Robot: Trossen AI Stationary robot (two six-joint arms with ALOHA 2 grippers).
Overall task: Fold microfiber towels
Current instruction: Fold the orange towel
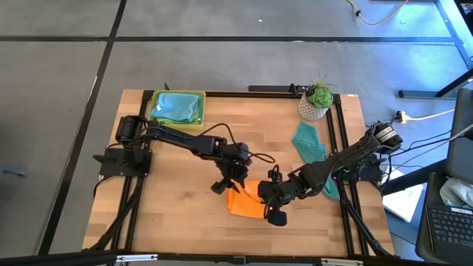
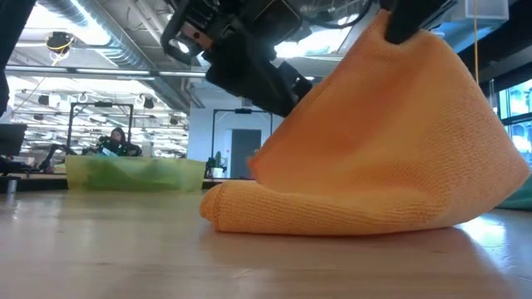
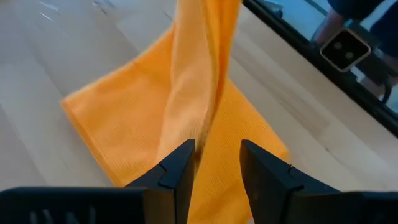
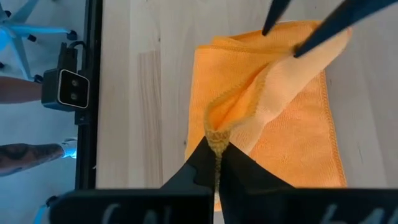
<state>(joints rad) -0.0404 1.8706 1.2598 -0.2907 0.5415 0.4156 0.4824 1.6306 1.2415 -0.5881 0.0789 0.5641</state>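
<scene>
An orange microfiber towel lies at the middle of the table near its front edge. Part of it is pulled up into a tent, and its folded lower edge rests on the wood. My left gripper stands at the towel's left side, partly open at a raised fold. My right gripper is at its right side, shut on the hemmed edge. In the low view the right gripper holds the peak and the left arm is beside the slope. My left gripper holds its two fingers apart at a raised fold of the orange towel, coming slanting down from the table's left. The fold runs up and away from the fingers, and the towel's lower part lies flat on the table. My right gripper pinches a small bunch of the towel's hemmed edge between its fingers, slanting down from the table's right. That edge is lifted clear, and a ridge of cloth runs from it to the other gripper. The rest lies on the table.
A yellow-green tray holding a light blue towel stands at the far left. A teal towel lies at the far right beside a potted plant. Another blue-green cloth shows under my right arm. The near left is bare wood.
</scene>
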